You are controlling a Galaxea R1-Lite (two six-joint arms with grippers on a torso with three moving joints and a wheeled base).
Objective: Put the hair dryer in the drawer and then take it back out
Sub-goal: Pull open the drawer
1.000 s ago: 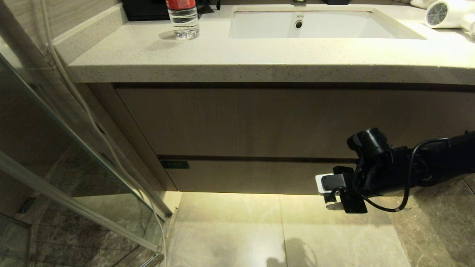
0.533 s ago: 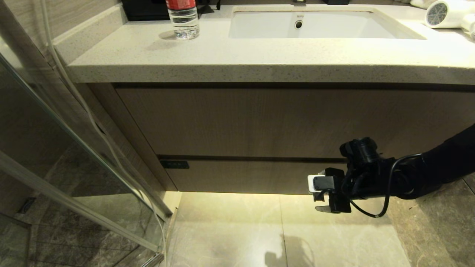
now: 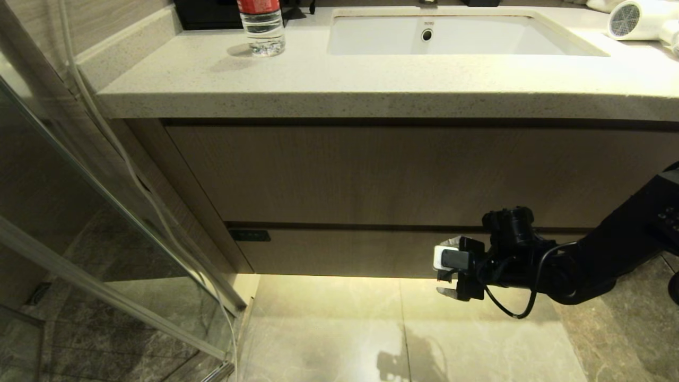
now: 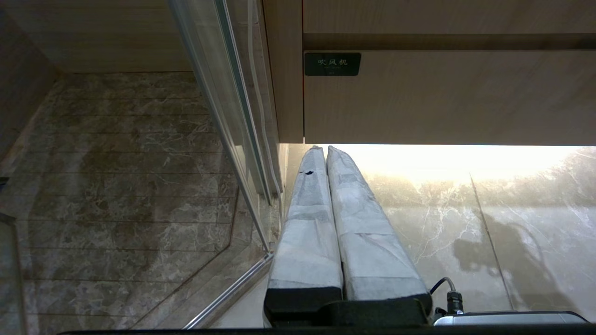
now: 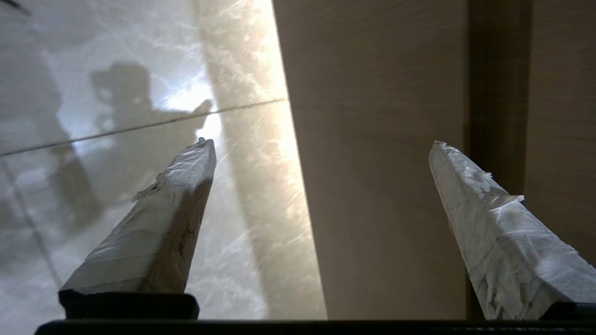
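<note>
The white hair dryer (image 3: 639, 20) lies on the countertop at the far right, grey grille facing left. The drawer (image 3: 360, 252) is the low wood-grain front under the vanity, pushed in, with a small dark label (image 3: 249, 235) at its left end. My right gripper (image 3: 444, 266) hangs open just before the drawer's right part. In the right wrist view the right gripper (image 5: 321, 149) spans the drawer front (image 5: 372, 163), one finger over the floor, the other at the dark gap above it. My left gripper (image 4: 321, 150) is shut and empty, held back from the drawer, pointing toward its labelled end.
A taller wood-grain panel (image 3: 398, 170) sits above the drawer. On the speckled countertop (image 3: 318, 79) stand a water bottle (image 3: 261, 26) and a white sink (image 3: 451, 34). A glass shower door (image 3: 106, 223) stands at the left. Glossy marble floor (image 3: 403, 329) lies below.
My right arm has slid left along the drawer front, the wrist has rolled and the jaws have spread wider. The hair dryer and drawer have not moved.
</note>
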